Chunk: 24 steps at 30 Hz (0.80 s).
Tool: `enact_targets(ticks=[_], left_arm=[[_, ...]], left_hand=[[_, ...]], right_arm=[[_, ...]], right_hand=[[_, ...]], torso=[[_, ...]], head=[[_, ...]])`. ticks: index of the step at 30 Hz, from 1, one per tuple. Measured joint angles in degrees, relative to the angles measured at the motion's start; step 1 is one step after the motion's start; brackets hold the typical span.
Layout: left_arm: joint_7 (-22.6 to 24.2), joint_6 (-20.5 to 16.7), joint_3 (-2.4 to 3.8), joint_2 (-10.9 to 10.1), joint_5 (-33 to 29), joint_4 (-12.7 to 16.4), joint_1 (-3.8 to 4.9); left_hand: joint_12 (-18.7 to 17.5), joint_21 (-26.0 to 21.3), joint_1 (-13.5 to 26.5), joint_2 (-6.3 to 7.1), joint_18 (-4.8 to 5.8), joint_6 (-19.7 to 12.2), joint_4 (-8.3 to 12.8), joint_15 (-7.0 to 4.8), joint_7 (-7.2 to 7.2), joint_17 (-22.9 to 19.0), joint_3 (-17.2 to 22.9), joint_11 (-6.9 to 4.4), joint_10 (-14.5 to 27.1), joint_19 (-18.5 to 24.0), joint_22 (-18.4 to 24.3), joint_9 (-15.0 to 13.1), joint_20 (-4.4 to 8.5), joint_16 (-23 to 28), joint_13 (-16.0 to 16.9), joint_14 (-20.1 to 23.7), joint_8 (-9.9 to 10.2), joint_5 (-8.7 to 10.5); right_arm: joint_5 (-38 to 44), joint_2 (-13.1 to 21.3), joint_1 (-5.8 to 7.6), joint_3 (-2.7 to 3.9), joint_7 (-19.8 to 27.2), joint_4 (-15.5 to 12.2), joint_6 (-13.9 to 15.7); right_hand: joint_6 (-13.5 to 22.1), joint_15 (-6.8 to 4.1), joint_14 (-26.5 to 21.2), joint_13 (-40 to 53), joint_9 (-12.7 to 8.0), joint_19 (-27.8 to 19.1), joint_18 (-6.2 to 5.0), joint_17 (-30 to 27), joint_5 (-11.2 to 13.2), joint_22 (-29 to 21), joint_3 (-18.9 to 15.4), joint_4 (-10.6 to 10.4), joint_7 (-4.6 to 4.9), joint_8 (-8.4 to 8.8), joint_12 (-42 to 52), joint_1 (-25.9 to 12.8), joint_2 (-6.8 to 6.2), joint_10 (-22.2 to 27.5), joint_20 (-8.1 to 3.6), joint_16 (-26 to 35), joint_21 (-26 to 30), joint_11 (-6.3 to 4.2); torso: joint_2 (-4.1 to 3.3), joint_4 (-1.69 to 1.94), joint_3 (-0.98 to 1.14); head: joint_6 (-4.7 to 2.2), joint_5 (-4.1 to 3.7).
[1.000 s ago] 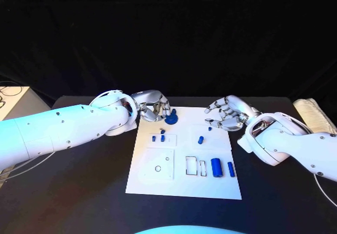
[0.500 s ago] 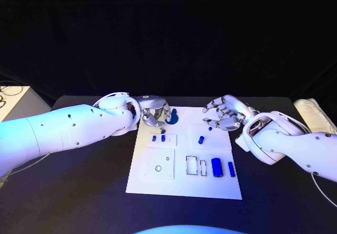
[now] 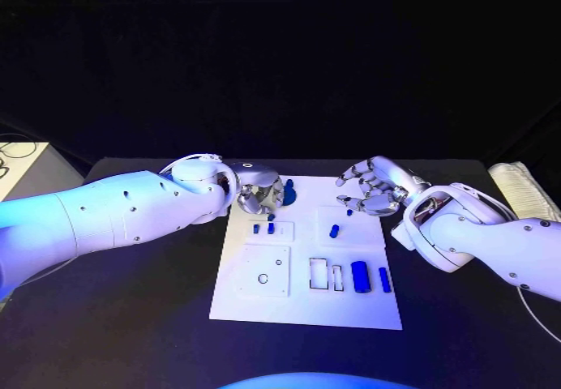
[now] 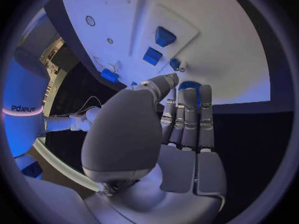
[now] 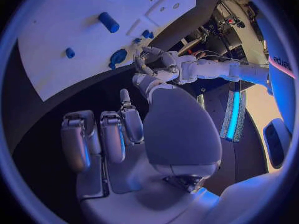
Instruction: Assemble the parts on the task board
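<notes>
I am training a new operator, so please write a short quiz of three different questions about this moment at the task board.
1. True or false: the right hand holds a blue part.
2. Which hand is nearer the round blue part at the far edge of the task board? A) the left hand B) the right hand
3. Fill in: the two long blue parts near the board's right edge lie ____ each other.

Key
1. False: its fingers are curled over the board's far right corner, with nothing between them.
2. A
3. beside, with a gap between them.
</notes>
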<state>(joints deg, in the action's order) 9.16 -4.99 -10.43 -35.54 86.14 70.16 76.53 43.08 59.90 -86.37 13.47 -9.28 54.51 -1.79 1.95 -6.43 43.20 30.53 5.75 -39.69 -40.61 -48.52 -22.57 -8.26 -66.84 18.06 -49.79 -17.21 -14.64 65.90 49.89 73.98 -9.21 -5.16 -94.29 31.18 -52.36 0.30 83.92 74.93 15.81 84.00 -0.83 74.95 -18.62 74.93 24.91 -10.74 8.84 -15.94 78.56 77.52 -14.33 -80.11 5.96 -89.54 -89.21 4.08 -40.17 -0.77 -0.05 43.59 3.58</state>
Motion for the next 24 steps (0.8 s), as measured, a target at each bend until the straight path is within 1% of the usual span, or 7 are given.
enact_targets(ticks=[4,9,12,17,19,21,24], left_arm=[[0.23,0.95,-0.10,0.39,0.77,-0.31,0.00],[0.31,2.58,-0.25,0.64,1.51,-0.62,0.00],[0.31,3.64,-0.36,0.75,1.87,-0.72,0.00],[0.31,5.22,-0.44,0.89,2.26,-0.81,-0.01],[0.30,5.67,-0.45,0.95,2.36,-0.82,-0.01],[0.29,6.13,-0.47,1.03,2.46,-0.84,-0.01],[0.27,6.55,-0.51,1.18,2.58,-0.94,-0.01]], left_hand=[[0.41,1.81,-0.19,-0.19,0.00,0.53,1.03,-0.10,0.05,-0.56,1.03,-0.01,1.82,1.24,-1.81,0.17,0.19,-1.30,-0.14,1.54,0.57,0.00],[0.85,2.92,-0.19,-0.19,0.00,0.59,2.04,0.16,-0.01,-1.39,2.05,-0.02,4.32,2.47,-3.35,0.27,-0.05,-2.63,-0.29,3.10,1.05,0.00],[1.01,3.15,-0.19,-0.19,0.00,0.81,2.28,0.10,-0.23,-1.71,2.28,-0.12,5.38,2.76,-3.79,0.30,0.08,-3.28,-0.36,3.32,1.06,0.00],[1.30,3.40,-0.18,-0.20,0.00,0.81,2.83,0.31,-0.23,-2.32,2.52,-0.02,7.33,3.57,-4.28,0.30,-0.33,-3.98,-0.42,4.95,1.39,0.00],[1.30,3.40,0.05,-0.42,0.00,0.81,2.83,0.31,-0.23,-2.51,2.52,0.08,7.86,3.77,-4.41,0.30,-0.12,-4.47,-0.42,4.95,1.39,0.00],[1.53,3.62,0.05,-0.42,0.00,0.81,3.30,0.32,-0.23,-2.68,2.67,-0.18,8.18,3.77,-4.55,0.30,-0.12,-4.50,-0.42,5.38,1.61,0.00],[1.67,3.62,0.05,-0.42,0.00,0.81,3.47,0.50,-0.23,-2.97,2.84,0.11,8.89,3.98,-4.77,0.36,-0.33,-5.00,-0.42,5.56,1.77,0.00]], right_arm=[[0.06,0.06,0.00,0.00,-0.02,-0.04,0.01],[0.12,0.15,0.00,0.00,-0.04,-0.10,0.01],[0.14,0.22,0.00,0.00,-0.05,-0.13,0.01],[0.17,0.34,0.00,0.00,-0.07,-0.17,0.02],[0.18,0.38,0.00,0.00,-0.07,-0.19,0.02],[0.18,0.43,0.00,0.00,-0.08,-0.21,0.02],[0.18,0.47,0.00,0.00,-0.09,-0.25,0.02]], right_hand=[[0.00,0.00,0.00,0.00,0.00,0.00,0.00,0.00,0.00,0.00,0.00,0.00,0.00,0.00,0.00,0.00,0.00,0.00,0.00,0.00,0.00,0.00],[0.00,0.00,0.00,-0.01,0.00,0.00,0.00,-0.01,0.00,-0.01,0.00,0.00,0.00,0.00,0.00,0.00,0.00,0.00,0.00,0.00,0.00,0.00],[0.00,0.00,0.00,-0.01,0.00,0.00,0.00,-0.01,0.00,-0.01,0.16,-0.16,0.00,0.00,0.00,0.00,0.00,0.00,0.00,0.00,0.00,0.00],[0.00,0.00,0.00,-0.01,0.00,0.00,0.00,-0.01,0.00,-0.01,0.16,-0.16,0.00,0.00,0.00,0.00,0.00,0.00,0.00,0.00,0.00,0.00],[0.00,0.00,0.00,-0.01,0.00,0.00,0.00,-0.01,0.00,-0.01,0.16,-0.16,0.00,0.00,0.00,0.00,0.00,0.00,0.00,0.00,0.00,0.00],[0.00,0.00,0.00,-0.01,0.00,0.00,0.00,-0.01,0.00,-0.02,0.16,-0.16,0.00,0.00,0.00,0.00,0.00,0.00,0.00,0.00,0.00,0.00],[0.00,0.00,0.00,-0.01,0.00,0.00,0.00,-0.02,0.00,-0.01,0.16,-0.16,0.00,0.00,0.00,0.00,0.00,0.00,0.00,0.00,0.00,0.00]], torso=[[0.01,-0.03,0.04],[0.03,-0.02,0.07],[0.03,0.00,0.07],[0.03,0.02,0.05],[0.03,0.02,0.04],[0.03,0.02,0.04],[0.03,0.03,0.03]], head=[[0.01,-0.01],[0.15,-0.08],[0.21,-0.13],[0.35,-0.16],[0.37,-0.19],[0.41,-0.20],[0.42,-0.21]])
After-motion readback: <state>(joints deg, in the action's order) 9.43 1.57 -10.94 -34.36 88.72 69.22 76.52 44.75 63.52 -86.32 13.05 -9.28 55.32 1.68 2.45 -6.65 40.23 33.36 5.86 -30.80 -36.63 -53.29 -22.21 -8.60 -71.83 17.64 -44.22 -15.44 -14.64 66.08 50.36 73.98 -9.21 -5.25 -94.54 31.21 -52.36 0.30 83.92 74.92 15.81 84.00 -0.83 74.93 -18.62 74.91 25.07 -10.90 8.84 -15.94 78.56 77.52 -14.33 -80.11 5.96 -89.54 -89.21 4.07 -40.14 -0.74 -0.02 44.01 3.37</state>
